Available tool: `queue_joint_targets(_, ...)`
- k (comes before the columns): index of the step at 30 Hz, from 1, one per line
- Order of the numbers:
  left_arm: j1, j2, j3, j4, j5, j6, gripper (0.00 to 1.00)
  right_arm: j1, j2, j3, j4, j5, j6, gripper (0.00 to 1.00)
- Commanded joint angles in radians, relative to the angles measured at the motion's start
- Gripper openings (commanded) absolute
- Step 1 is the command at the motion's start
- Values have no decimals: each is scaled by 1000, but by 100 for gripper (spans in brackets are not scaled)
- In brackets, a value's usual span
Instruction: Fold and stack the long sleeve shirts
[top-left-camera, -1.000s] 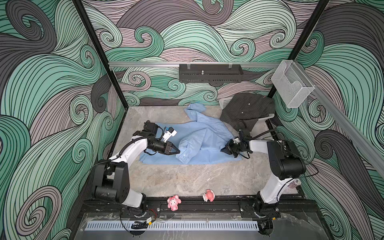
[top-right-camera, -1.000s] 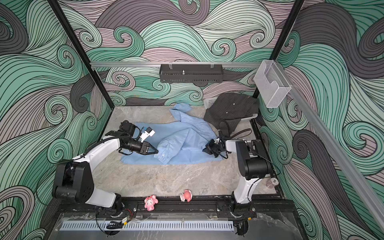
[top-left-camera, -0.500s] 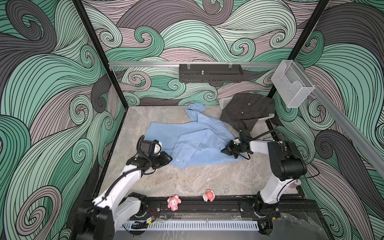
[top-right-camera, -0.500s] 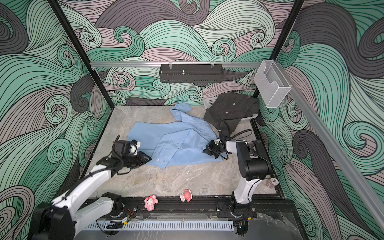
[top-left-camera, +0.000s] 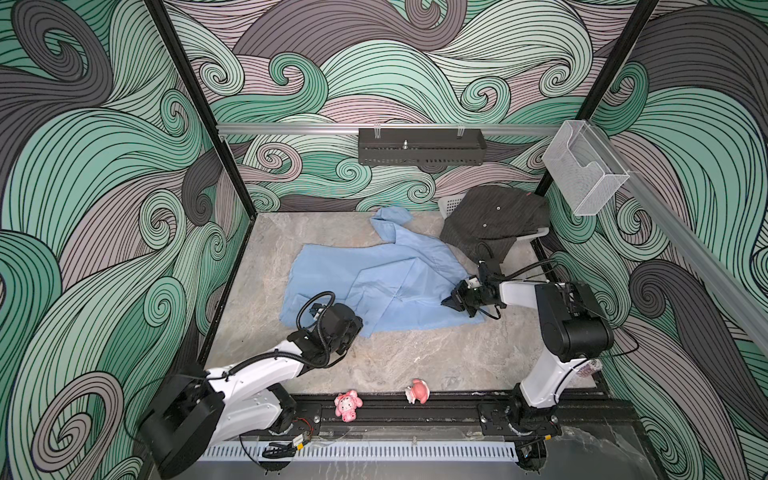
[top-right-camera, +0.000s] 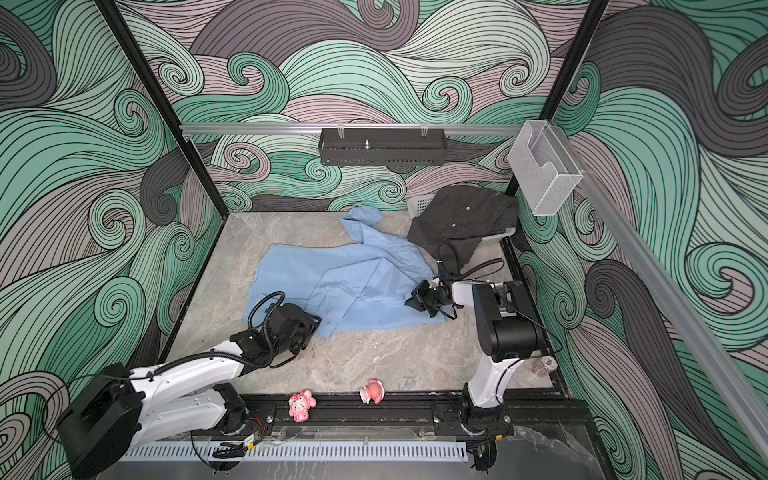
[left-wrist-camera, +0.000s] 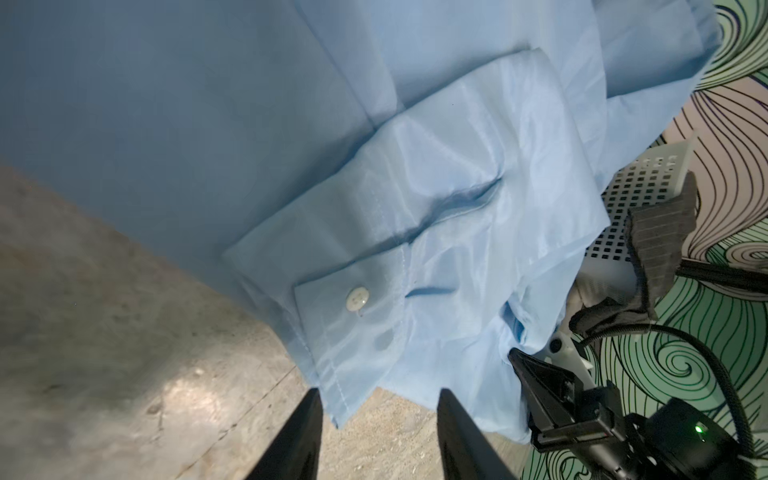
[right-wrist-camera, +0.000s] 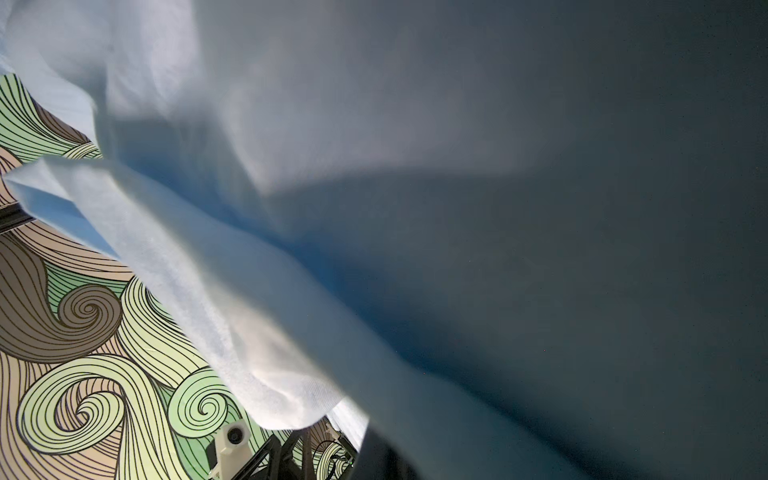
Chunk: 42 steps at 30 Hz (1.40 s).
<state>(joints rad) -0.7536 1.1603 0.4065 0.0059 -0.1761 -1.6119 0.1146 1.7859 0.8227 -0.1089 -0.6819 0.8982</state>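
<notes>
Tabletop of mottled grey stone in both top views. Light blue shirt spread across its middle, thin and smooth, pressed into flat angular folds, one rumpled end reaching toward the back wall. Dark pinstriped shirt heaped over a white perforated basket in the far right corner. Right jaws closed on the blue shirt's right edge; left jaws low at its near left corner.

Left wrist view: stitched cuff, faintly glossy, with a round pale button; cuff corner between jaws standing apart.

Right wrist view: soft, blurred blue cloth draped close.
</notes>
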Motion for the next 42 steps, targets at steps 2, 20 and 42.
queue_joint_targets(2, -34, 90, 11, 76, -62, -189, 51, -6, -21, 6, -29, -7, -6, 2)
queue_joint_targets(20, -64, 246, 49, 178, -24, -246, 34, -13, -5, 13, -41, 2, -15, 2)
queue_joint_targets(42, -9, 31, 132, -27, -113, -89, 0, -35, 13, -1, -40, 14, -25, 2)
